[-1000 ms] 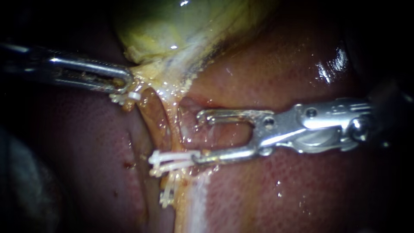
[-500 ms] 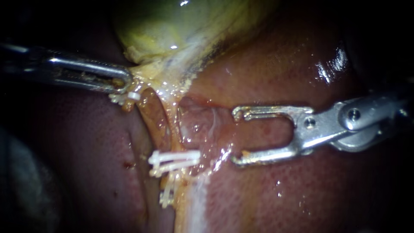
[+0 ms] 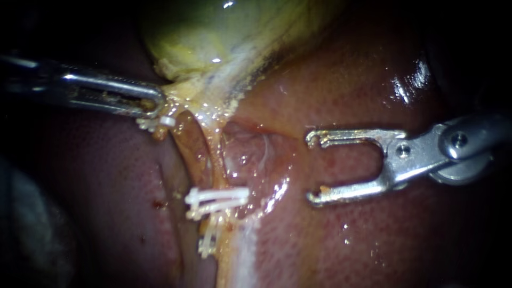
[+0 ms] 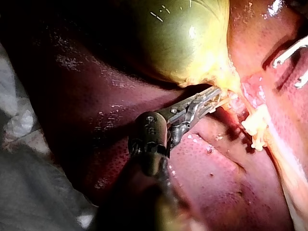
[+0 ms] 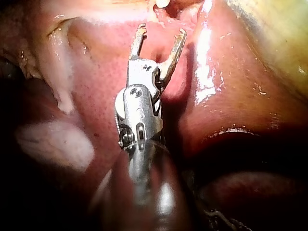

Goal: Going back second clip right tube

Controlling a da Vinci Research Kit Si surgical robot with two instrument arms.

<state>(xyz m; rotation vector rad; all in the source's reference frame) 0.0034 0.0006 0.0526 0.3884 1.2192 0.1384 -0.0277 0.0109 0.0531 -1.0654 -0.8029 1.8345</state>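
At 9 o'clock of the endoscope view, the left instrument [image 3: 157, 102] is lying across the dark edge, and its jaws are closing together on the yellowish tissue at the bottom of the gallbladder [image 3: 213, 26]. The greenish gallbladder is sitting at 12 o'clock and is shining wetly. A small white clip [image 3: 166, 121] is sitting just under these jaws.

From this place a tube [image 3: 194, 146] is running toward 6 o'clock. A pair of white clips [image 3: 216, 197] is crossing it near the centre, and one more clip [image 3: 207, 242] is hanging just below them.

The right instrument [image 3: 314, 169] is reaching in from 3 o'clock. Its jaws are standing wide apart and are holding nothing, clear of the clips, above the red liver [image 3: 373, 245].

The liver is lying wet and glossy under everything. Beside the left instrument's shaft, in the left wrist view, a grey cloth [image 4: 29, 192] is covering the ground next to the liver.
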